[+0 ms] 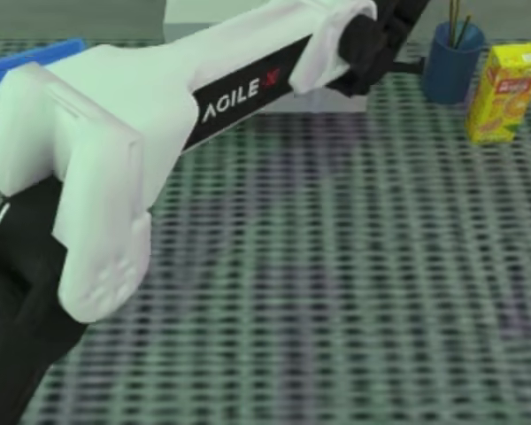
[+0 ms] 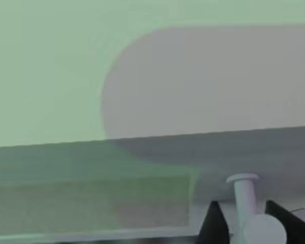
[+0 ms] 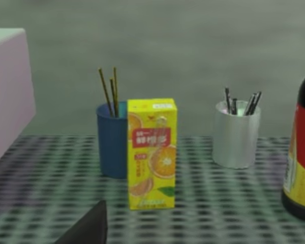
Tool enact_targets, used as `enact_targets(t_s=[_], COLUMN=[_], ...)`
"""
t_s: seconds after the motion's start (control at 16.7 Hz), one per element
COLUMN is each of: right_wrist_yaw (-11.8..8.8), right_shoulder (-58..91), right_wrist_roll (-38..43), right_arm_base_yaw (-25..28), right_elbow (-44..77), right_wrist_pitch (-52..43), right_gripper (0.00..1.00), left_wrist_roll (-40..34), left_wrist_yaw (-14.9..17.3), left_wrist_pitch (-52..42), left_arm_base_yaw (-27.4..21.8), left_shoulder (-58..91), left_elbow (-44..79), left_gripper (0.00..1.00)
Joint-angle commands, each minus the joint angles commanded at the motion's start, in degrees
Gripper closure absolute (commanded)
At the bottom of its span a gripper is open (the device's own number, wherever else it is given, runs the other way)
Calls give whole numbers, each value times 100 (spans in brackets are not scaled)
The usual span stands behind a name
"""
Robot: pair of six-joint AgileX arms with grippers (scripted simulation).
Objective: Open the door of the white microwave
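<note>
The white microwave (image 1: 190, 16) stands at the table's far edge, mostly hidden behind my left arm; its pale side also shows in the right wrist view (image 3: 5, 91). In the left wrist view the door (image 2: 91, 203), with its grey mesh window, is seen close up. A white handle (image 2: 245, 195) stands out from the door. My left gripper (image 2: 251, 218) (image 1: 380, 49) is open around this handle, one dark finger on each side. My right gripper (image 3: 234, 229) is parked off to the right and open. Only one of its dark fingers (image 3: 89, 226) shows.
A blue cup with sticks (image 1: 451, 57) and a yellow juice box (image 1: 504, 93) stand at the back right. A white cup of pens (image 3: 236, 134) and a dark bottle (image 3: 302, 152) stand farther right. A blue tray (image 1: 26, 55) lies at the back left.
</note>
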Motion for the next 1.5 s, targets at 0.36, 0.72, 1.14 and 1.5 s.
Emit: enact_targets(t_s=[0.36, 0.72, 1.14, 1.5], right_wrist_yaw=[0, 0, 0, 0], right_shoulder=[0, 0, 0, 0], right_wrist_roll=[0, 0, 0, 0], right_arm_base_yaw=[0, 0, 0, 0], right_elbow=[0, 0, 0, 0], right_wrist_pitch=[0, 0, 0, 0], right_gripper=[0, 0, 0, 0], left_wrist_roll=[-410, -558, -558, -558], left_wrist_yaw=[768, 1089, 1089, 1089], left_wrist_pitch=[-2912, -3786, -3786, -3786], left_arm_base_yaw=[204, 304, 304, 304], left_shoulder=[874, 1138, 1138, 1138], left_elbow=[2647, 3473, 3473, 3473], left_gripper=[100, 100, 100, 100])
